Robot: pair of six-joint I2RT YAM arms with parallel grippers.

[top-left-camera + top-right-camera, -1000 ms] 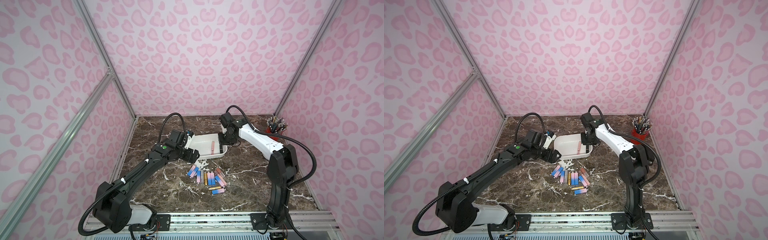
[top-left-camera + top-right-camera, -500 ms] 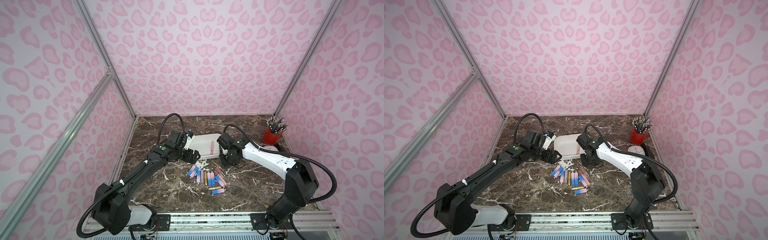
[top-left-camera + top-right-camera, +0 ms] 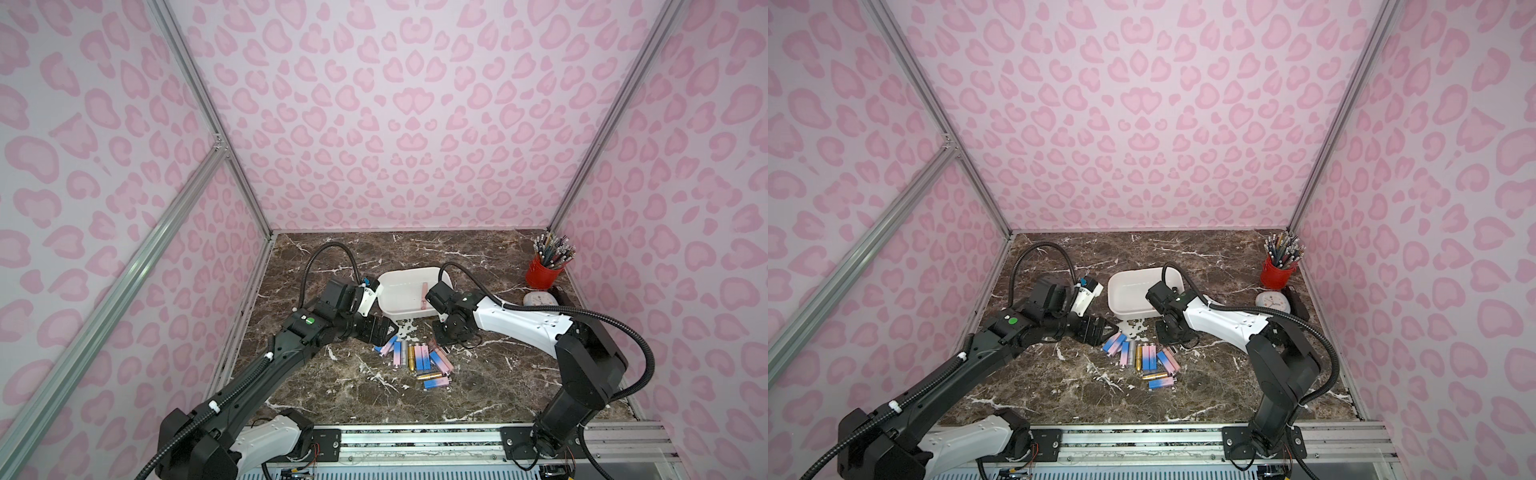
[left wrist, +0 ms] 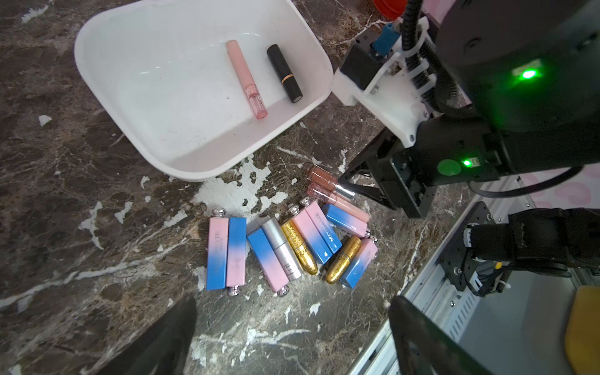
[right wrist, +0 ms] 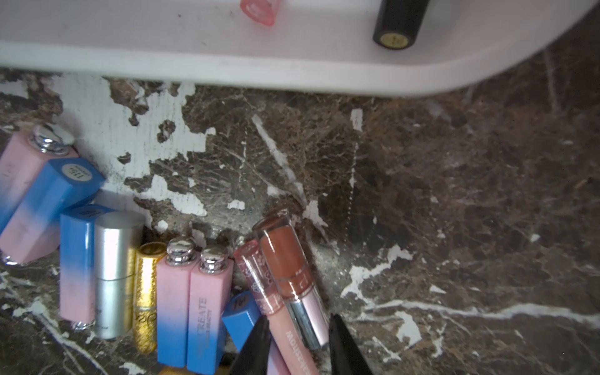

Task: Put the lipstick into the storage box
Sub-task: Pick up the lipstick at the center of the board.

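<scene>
The white storage box [image 3: 400, 311] [image 3: 1130, 309] [image 4: 97, 81] [image 5: 292, 71] lies on the marble floor. Inside it are a pink gloss tube [image 4: 246, 79] and a black lipstick [image 4: 284, 73]. A pile of lipsticks [image 3: 415, 357] [image 3: 1142, 357] [image 4: 282, 250] lies just in front of the box. My right gripper [image 3: 440, 337] [image 5: 300, 319] is down at the pile's right end, its jaws partly open on either side of a brown gloss tube [image 5: 285, 259] and a pink clear tube [image 5: 259, 279]. My left gripper [image 3: 384, 330] [image 4: 298, 344] hovers wide open and empty at the pile's left end.
A red pencil cup [image 3: 544, 274] stands in the back right corner, with a small white clock [image 3: 538, 300] in front of it. Pink patterned walls close in three sides. The metal rail [image 3: 415, 440] runs along the front edge.
My right gripper has swung from over the storage box down and forward to the right end of the pile. The left arm has drawn back a little towards the front edge.
</scene>
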